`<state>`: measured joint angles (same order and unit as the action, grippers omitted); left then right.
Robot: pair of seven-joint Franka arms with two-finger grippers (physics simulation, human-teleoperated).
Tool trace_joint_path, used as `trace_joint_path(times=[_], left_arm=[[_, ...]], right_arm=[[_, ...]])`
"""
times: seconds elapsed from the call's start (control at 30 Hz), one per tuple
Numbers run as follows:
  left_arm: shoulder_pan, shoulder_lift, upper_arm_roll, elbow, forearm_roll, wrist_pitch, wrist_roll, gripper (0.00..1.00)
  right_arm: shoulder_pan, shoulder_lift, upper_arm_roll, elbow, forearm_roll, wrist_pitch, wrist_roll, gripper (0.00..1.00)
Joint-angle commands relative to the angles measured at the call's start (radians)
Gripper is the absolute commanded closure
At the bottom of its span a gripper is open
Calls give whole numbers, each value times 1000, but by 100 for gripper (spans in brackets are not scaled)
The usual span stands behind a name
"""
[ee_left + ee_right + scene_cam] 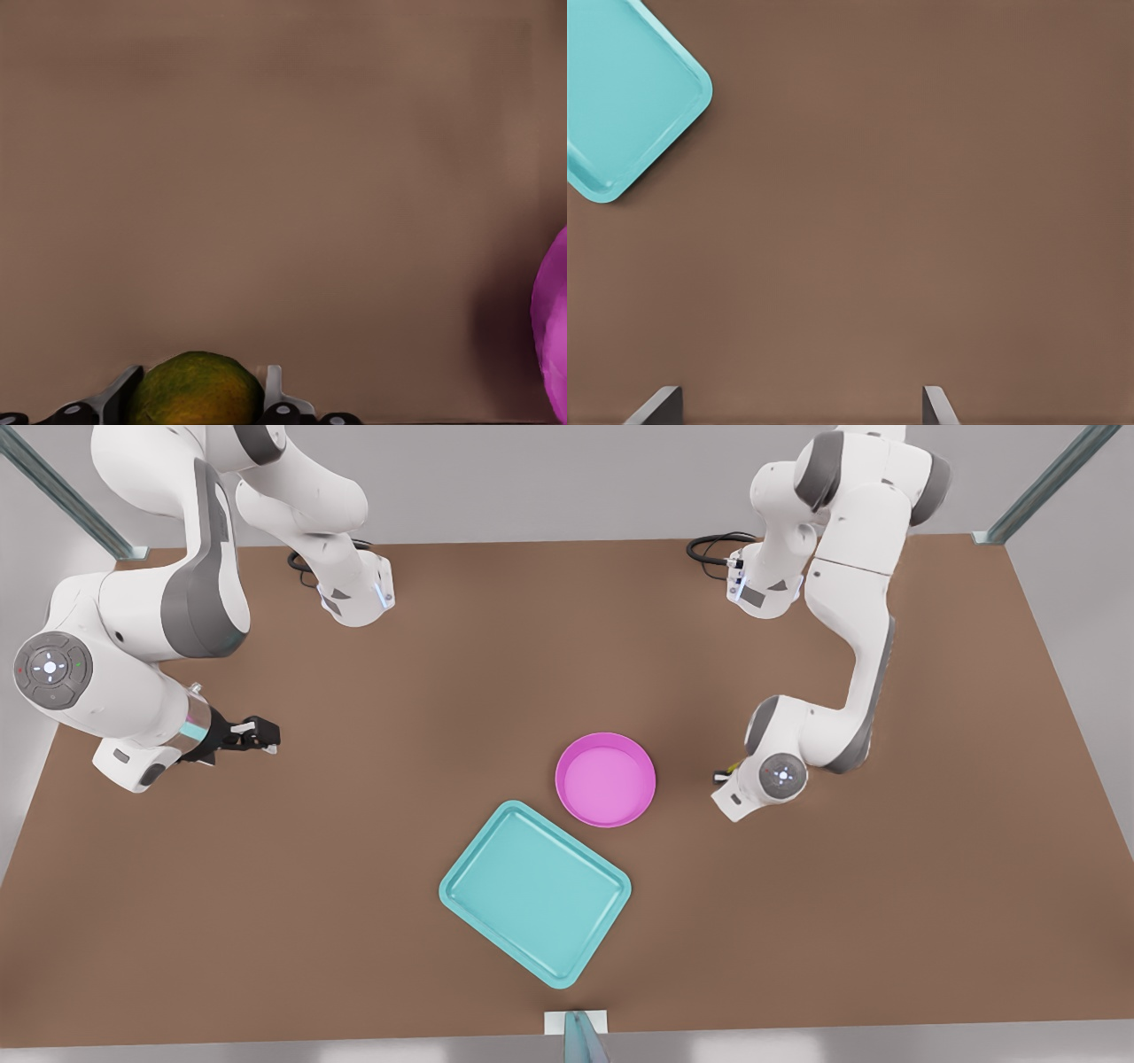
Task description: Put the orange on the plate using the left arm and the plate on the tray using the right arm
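Observation:
The orange [197, 391], yellow-orange with green patches, sits between the two fingers of my left gripper [203, 374], which is shut on it. That gripper [261, 737] is at the front view's right, close beside the pink plate [606, 779] in the middle of the table. An edge of the plate [553, 319] is also in the left wrist view. The teal tray [535, 891] lies just in front of the plate. My right gripper [799, 391] is open over bare table, with a corner of the tray [629, 97] farther off. The left arm's wrist [780, 775] hangs beside the plate.
The brown table [886, 921] reaches to metal frame posts at the back corners [1045, 487]. Both arm bases [354, 593] stand at the table's back edge with black cables. A small bracket [576, 1027] sits at the front edge.

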<state>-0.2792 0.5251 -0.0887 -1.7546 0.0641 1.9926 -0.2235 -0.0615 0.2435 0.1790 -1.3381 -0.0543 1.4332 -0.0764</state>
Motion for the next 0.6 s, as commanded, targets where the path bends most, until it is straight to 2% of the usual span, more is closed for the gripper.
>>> trace_joint_path(times=[0.0, 0.1, 0.2, 0.23, 0.33, 0.37, 0.4, 0.43, 0.47, 0.5, 0.53, 0.57], left_arm=[[-115, 67, -2, 179, -96, -224, -344, 31], [-270, 190, -2, 365, -147, -225, -542, 31], [-313, 223, -14, 399, -153, -216, -628, 31], [-311, 234, -14, 399, -152, -215, -623, 0], [-308, 234, -14, 399, -142, -221, -614, 0], [-305, 185, 3, 400, -133, -248, -602, 0], [-233, 72, 87, 424, -152, -498, -383, 0], [-206, 12, 179, 480, -142, -670, -254, 0], [-206, -14, 331, 564, -148, -782, -91, 0], [-204, -23, 417, 632, -145, -880, 25, 0], [-204, -25, 512, 678, -149, -913, 99, 0], [-192, -69, 561, 670, -147, -905, 177, 0]], right_arm=[[0, -1, 1, 0, 1, 0, -2, 0], [2, -1, 1, 0, 1, 0, -2, 0], [2, -1, 1, 0, 1, 0, 0, 0], [2, -1, 1, 0, 1, 0, 0, 0], [2, 6, 1, -1, 1, 0, 0, 0], [6, 10, 0, -1, 1, 0, 1, 0], [15, 13, 1, -3, 1, 1, 20, 0], [19, 37, 4, -9, 39, 1, 20, 0], [29, 60, 11, -70, 126, 68, 21, 0], [64, 62, 13, -176, 172, 200, 75, 0], [120, 62, 16, -302, 247, 386, 142, 0], [199, 75, 16, -398, 298, 610, 196, 0]])
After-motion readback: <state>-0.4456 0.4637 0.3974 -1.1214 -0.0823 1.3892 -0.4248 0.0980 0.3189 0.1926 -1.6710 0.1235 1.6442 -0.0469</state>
